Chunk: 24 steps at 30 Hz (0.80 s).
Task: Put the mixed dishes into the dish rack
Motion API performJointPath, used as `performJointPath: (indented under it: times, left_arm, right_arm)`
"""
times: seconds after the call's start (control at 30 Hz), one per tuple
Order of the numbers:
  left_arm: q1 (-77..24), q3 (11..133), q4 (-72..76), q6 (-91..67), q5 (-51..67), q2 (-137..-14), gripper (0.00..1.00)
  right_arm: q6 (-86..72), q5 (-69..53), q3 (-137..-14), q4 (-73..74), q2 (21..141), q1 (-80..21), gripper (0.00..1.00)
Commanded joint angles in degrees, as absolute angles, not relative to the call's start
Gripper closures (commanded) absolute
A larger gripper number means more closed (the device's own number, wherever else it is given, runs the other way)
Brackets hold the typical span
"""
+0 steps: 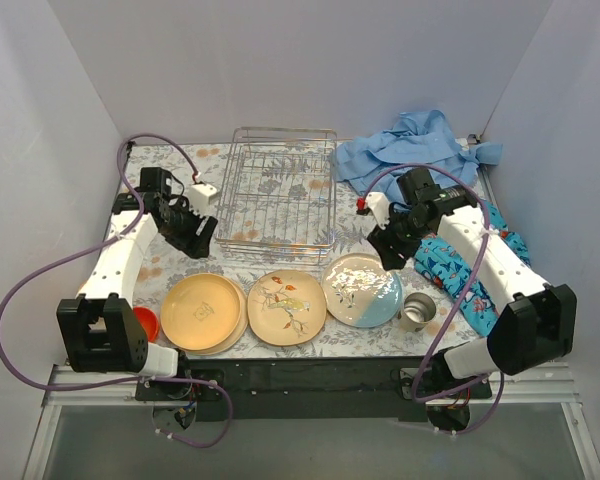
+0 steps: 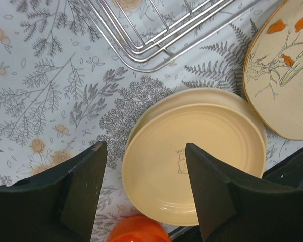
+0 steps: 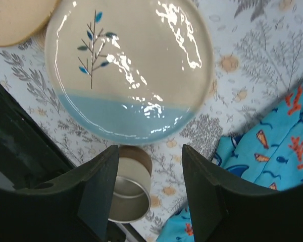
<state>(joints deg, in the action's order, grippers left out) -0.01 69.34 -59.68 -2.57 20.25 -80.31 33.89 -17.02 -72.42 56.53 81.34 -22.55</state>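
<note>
While round glazed plates (image 1: 360,288) lie flat, the dish rack (image 1: 278,243) (wire) stands — gridded.

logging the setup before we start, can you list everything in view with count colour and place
dish rack: one, silver wire, far centre, empty
plain plates: two, yellow-tan, stacked, near left
floral plate: one, cream, near centre
two-tone plate: one, cream and light blue, right of the floral plate
cup: one, grey, right of the two-tone plate
bowl: one, orange-red, near left, beside the plain plates
plain cloth: one, light blue, far right
patterned cloth: one, bright blue with a sea-life print, right side, partly under the right arm
table cover: one, white with a grey fern print
left fingers: two, black, open, above the plain plates
right fingers: two, black, open, above the far right edge of the two-tone plate
</note>
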Motion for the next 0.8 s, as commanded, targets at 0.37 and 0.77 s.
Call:
performJointPath:
  times: [0.37,0.77]
  left_arm:
    - [-0.1,79.8,-51.4,-7.8,19.0,-84.0,0.35]
    - [-0.1,81.3,-50.6,-11.4,19.3,-86.0,0.34]
  right_arm:
    - [39.9,-10.0,-64.1,73.0,74.4,-21.0,0.38]
    - [37.3,-10.7,-61.4,75.4,75.1,-23.9,0.34]
